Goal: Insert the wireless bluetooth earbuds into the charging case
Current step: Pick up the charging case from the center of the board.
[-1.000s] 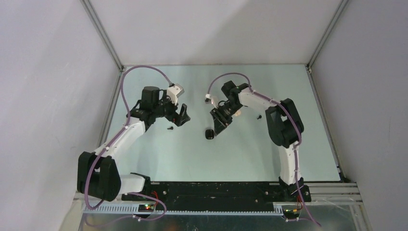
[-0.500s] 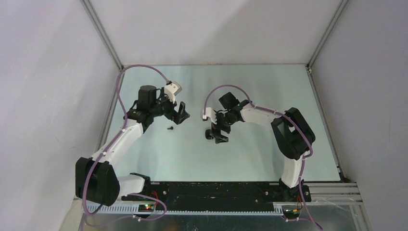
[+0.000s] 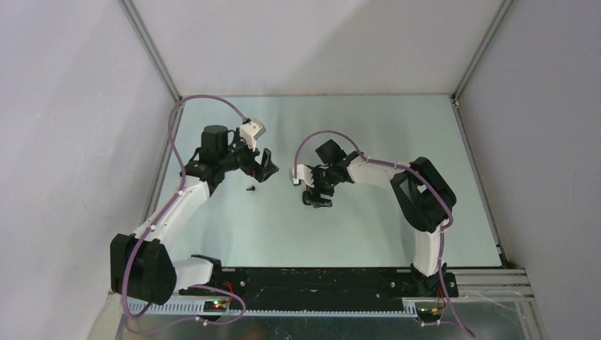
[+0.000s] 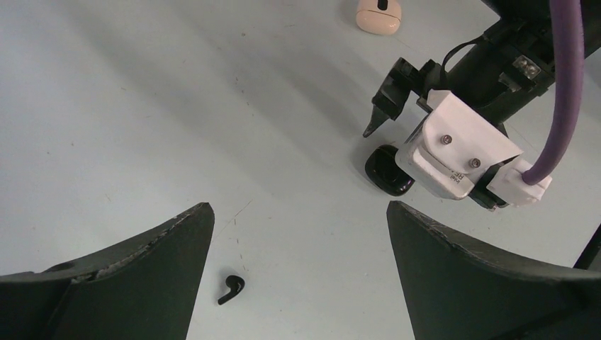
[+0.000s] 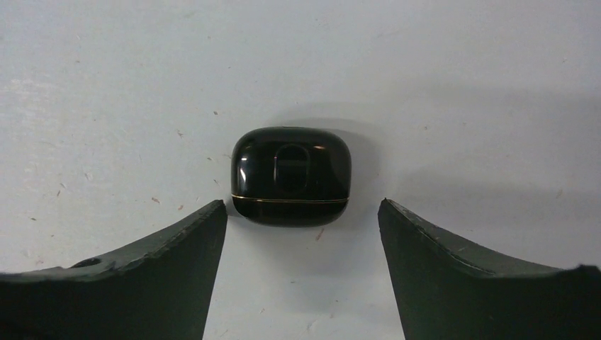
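Right jaws spread wide at a glossy, rounded black case (image 5: 290,176) on the bench (image 3: 368,127). Left jaws gape over a black stemmed earbud (image 4: 231,288).

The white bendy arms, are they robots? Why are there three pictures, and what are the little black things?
Yes, two robot arms bolted to a table. Each ends in a gripper, a pincher with two fingers. One picture looks down from above. The other two come from little cameras on the wrists, so the dark wedges at the bottom are the fingers. The right gripper is open, with a shut black charging case lying between its fingers. The left gripper is open too, and a tiny black earbud lies on the table near it. Farther off sits a pale case. Nothing is being held.
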`<act>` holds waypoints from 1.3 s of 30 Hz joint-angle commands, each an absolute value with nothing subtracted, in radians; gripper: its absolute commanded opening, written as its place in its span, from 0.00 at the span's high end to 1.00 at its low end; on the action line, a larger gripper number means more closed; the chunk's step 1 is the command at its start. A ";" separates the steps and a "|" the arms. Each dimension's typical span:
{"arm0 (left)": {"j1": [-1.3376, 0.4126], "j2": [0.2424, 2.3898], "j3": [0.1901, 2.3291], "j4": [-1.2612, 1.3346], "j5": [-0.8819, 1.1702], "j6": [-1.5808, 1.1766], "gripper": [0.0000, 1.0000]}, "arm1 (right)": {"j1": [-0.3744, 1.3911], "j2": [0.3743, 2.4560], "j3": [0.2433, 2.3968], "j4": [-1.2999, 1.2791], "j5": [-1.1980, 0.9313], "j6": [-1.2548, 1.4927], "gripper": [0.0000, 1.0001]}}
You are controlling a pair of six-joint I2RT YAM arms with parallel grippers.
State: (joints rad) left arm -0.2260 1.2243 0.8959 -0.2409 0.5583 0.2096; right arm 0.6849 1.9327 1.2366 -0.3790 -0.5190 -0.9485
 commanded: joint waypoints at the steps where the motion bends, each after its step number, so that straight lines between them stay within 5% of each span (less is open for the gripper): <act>1: -0.220 1.201 0.889 -0.191 0.592 0.194 0.01 | 0.692 1.944 1.260 -0.400 -0.553 -0.962 0.19; 15: -0.220 1.244 0.876 -0.148 0.599 0.147 0.01 | 0.711 1.940 1.262 -0.371 -0.559 -0.870 0.22; 25: -0.220 1.262 0.863 -0.116 0.609 0.111 0.01 | 0.715 1.897 1.260 -0.381 -0.505 -0.862 0.51; 39: -0.270 1.395 0.993 -0.239 0.961 0.105 0.01 | 0.721 1.398 1.165 -0.423 -0.339 -0.794 0.58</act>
State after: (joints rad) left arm -0.2352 1.3956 0.8879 -0.1635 0.7929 0.0586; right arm 0.7120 1.5589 1.2194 -0.4339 -0.3912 -0.8211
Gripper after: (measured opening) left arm 0.988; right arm 0.578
